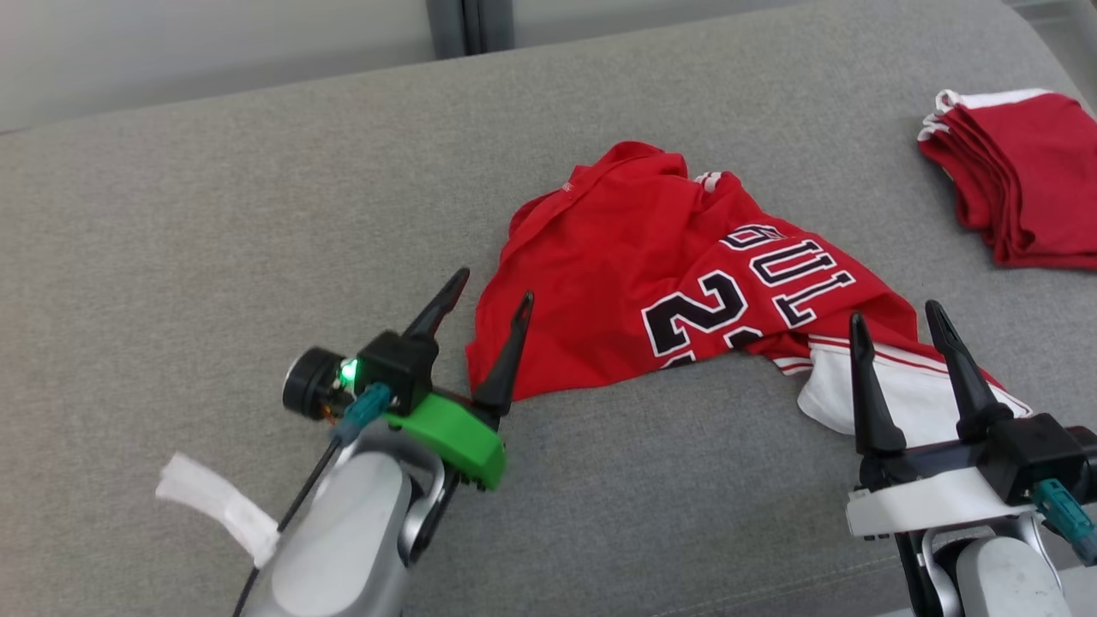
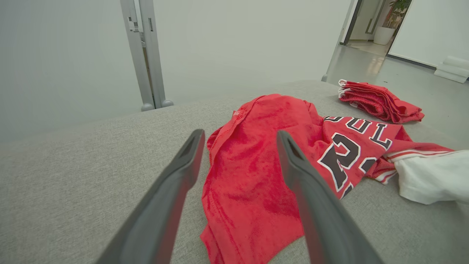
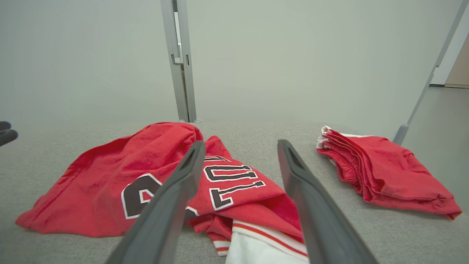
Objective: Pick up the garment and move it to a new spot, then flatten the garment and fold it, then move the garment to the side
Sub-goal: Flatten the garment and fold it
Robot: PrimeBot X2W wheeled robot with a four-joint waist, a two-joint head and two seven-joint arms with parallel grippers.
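**A:** The left pincer (image 1: 495, 284) is spread wide with nothing in it. The right pincer (image 1: 895, 311) is the same, fingers apart and empty.

**B:** And the garment?

**A:** The red jersey (image 1: 634, 283) lies crumpled on the grey cushion (image 1: 214, 214), just ahead of both pincers. Its near red corner sits below and between the left pincer's fingers. Its white, striped end lies under the right pincer's fingers. I cannot tell whether any tip touches the cloth.

**B:** So how far along are we?

**A:** At the very start, I'd judge. The jersey is bunched, with its lettering creased over. It is not lifted, flattened or folded.

**B:** What's that red heap beyond the right pincer?

**A:** It's a folded red stack (image 1: 1020, 171), ahead of that pincer and off to its outer side, well apart from the jersey. It may be finished pieces, but that's only a guess.

**B:** What's left, then?

**A:** Everything: the pick-up, the move to a new spot, flattening, folding, and setting it aside.
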